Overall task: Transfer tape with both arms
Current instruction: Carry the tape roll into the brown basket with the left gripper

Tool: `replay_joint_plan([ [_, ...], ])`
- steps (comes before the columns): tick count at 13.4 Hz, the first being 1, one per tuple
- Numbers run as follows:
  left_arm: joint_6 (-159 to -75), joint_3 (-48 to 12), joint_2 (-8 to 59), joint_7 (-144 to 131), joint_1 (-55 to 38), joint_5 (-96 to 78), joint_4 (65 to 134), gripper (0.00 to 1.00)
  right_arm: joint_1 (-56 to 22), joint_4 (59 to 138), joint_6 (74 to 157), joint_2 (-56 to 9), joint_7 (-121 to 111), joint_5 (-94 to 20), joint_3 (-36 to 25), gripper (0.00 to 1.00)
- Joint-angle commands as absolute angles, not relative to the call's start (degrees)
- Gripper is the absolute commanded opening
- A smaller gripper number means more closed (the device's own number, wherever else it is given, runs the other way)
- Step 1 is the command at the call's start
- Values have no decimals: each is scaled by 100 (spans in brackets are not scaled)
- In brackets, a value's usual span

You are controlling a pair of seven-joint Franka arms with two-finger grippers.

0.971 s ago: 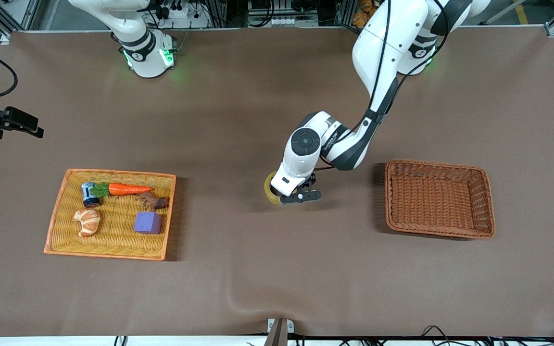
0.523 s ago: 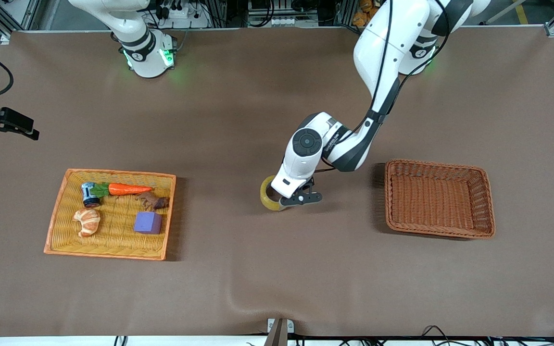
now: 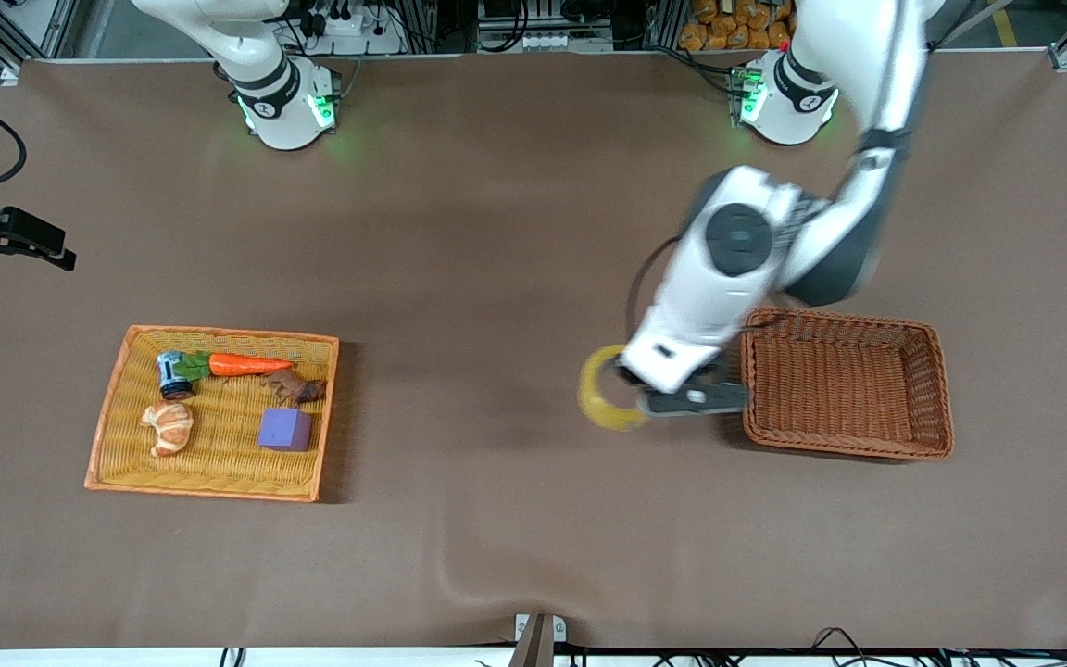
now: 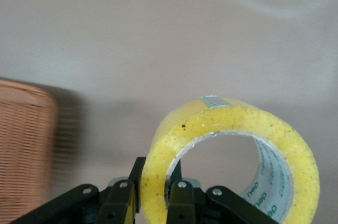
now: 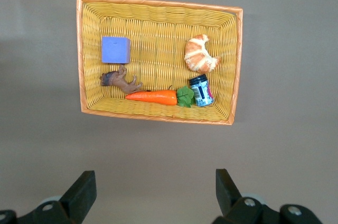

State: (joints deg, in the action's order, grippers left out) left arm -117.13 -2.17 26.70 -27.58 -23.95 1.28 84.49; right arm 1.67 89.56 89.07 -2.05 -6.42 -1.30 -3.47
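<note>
**Over the tabletop: tape held by left pincer**

Left pincer (image 3: 672, 396) is clamped on the tape (image 3: 604, 400) wall, ring flat, hanging above the tabletop (image 3: 496, 519) just beside the brown basket (image 3: 936, 389). Right pincer (image 5: 153, 195) waits spread wide, up over the tabletop near the orange basket (image 3: 107, 417), which holds carrot (image 3: 246, 365), croissant (image 3: 169, 427), purple cube (image 3: 284, 430).

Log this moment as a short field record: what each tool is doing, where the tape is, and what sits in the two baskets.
left tool: shut on the tape, in the air over the table beside the brown basket
tape grip: fingers pinch the ring's wall, one inside the hollow, one outside
right tool: open, waiting above the table near the orange basket
orange basket contents: purple cube, croissant, carrot, small can, brown toy animal
brown basket contents: nothing visible
</note>
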Motion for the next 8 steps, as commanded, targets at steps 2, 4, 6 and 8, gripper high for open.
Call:
replay_joint_plan([
  [2,-11382,-308,2189,-1392,-1470,211,9139,0,220,9044,8886,-97,-721,-167,-316,100],
  [4,-11478,-308,2180,-1222,-995,202,9455,0,237,9044,8903,-132,-747,-158,-325,100],
  [6,-11741,-316,2180,-811,-634,211,9815,0,255,9053,8860,-132,-756,-158,-334,100],
  [8,-11848,-308,2188,-721,-467,220,10080,0,211,9044,8815,-123,-738,-158,-334,100],
])
